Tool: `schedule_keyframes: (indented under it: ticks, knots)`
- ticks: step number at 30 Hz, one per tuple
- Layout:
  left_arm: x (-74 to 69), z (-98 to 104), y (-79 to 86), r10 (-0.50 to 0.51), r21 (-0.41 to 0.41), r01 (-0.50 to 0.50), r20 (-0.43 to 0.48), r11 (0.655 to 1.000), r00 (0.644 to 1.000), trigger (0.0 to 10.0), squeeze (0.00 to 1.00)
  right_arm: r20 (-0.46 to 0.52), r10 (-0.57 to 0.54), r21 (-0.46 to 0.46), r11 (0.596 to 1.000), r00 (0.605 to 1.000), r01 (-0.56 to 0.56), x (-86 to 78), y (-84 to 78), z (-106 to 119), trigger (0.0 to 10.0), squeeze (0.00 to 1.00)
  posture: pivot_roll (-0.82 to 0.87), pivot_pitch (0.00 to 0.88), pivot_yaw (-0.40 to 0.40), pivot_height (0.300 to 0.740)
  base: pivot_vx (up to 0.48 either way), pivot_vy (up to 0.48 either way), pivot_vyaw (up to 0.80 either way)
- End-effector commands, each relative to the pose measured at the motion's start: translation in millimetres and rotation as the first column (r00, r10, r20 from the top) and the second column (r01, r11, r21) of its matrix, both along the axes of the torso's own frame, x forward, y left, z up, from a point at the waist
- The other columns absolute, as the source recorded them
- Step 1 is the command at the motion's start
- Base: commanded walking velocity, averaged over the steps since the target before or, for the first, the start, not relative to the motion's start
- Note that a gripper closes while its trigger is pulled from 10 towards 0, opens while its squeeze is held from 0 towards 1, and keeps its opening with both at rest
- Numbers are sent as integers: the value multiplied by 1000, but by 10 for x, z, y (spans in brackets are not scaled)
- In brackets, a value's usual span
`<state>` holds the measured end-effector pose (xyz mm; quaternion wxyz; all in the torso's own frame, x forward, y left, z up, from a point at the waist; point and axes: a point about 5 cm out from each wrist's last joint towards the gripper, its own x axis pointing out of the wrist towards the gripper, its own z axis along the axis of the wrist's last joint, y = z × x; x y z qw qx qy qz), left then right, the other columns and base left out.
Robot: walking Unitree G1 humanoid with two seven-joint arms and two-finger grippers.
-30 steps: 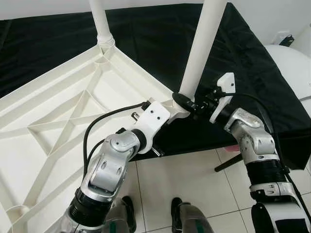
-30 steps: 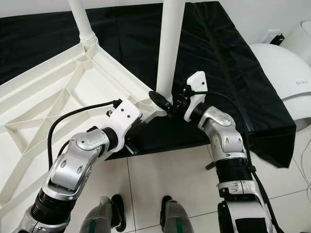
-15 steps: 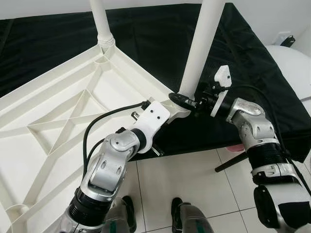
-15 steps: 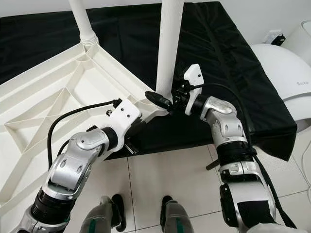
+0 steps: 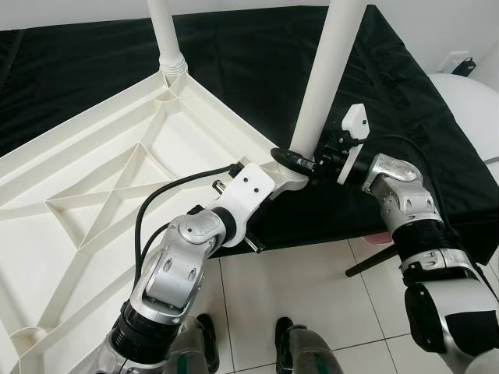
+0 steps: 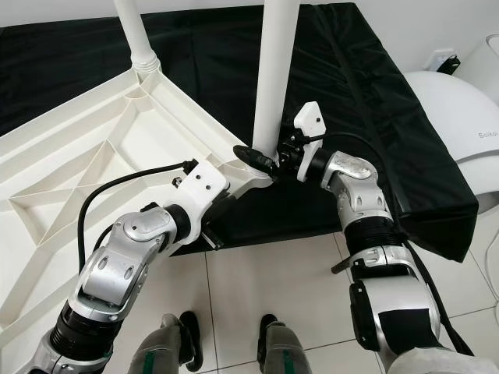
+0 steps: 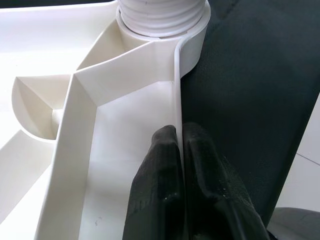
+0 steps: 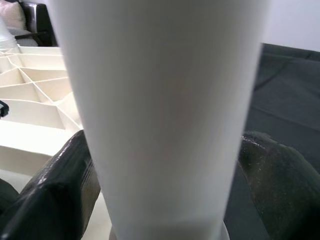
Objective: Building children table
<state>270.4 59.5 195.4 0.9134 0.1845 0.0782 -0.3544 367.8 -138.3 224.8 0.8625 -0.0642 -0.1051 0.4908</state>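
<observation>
Right pincer [image 6: 265, 161] clamps table leg [image 6: 274, 78] base; left pincer [image 7: 181, 150] pinches tabletop [image 5: 117, 179] rim.

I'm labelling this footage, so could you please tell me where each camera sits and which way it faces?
Left eye view: on the head, looking forward and down at the upturned white tabletop; both arms, left gripper, right gripper and feet show.
Right eye view: beside it, same scene.
Left wrist view: on the left wrist, along its fingers pinching the tabletop's rim.
Right wrist view: on the right wrist, along its fingers either side of the table leg.
Shared: both wrist views show the corner where that leg screws in.
</observation>
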Motion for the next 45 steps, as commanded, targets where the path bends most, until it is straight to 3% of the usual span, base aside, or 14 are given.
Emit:
schedule_keyframes:
  ticks: [1,6,7,9,25,26,29,31,45]
  knots:
    - [-52,162,-10,20,-36,-16,95,999,995,10000,0,7,17,9,1000,1000,-17,0,16,10,9569,0,-89,232,3,740,0,0,0]
    - [-52,161,-20,19,-40,-16,93,999,995,10000,0,21,46,21,999,999,-46,11,65,28,9882,0,-87,227,3,740,0,0,0]
    - [-53,161,-23,18,-40,-15,93,999,995,10000,0,20,45,24,999,999,-46,18,71,29,4941,0,-87,227,3,740,0,0,0]
    - [-56,160,-24,17,-39,-13,93,999,995,10000,0,20,46,26,999,999,-47,24,71,25,0,0,-85,222,2,740,0,0,0]
    - [-41,152,-31,15,-36,-12,100,999,995,10000,0,18,38,43,998,999,-39,-14,-22,9,0,0,-102,205,-6,740,0,0,0]
    - [-40,153,-33,16,-37,-12,101,999,995,10000,0,12,34,45,998,999,-35,-24,-30,5,9490,0,-104,207,-9,740,0,0,0]
    - [-39,154,-35,17,-38,-13,101,999,995,10000,0,8,32,46,998,999,-32,-32,-35,2,9490,0,-104,207,-9,740,0,0,0]
    - [-37,150,-34,19,-38,-15,100,999,995,10000,0,5,26,57,998,1000,-26,-46,-35,-2,10000,0,-104,207,-9,740,0,0,0]
    - [-66,116,-14,40,-39,-37,88,999,995,10000,0,-8,-116,237,965,993,114,-287,72,37,10000,0,-108,229,-19,740,0,0,0]
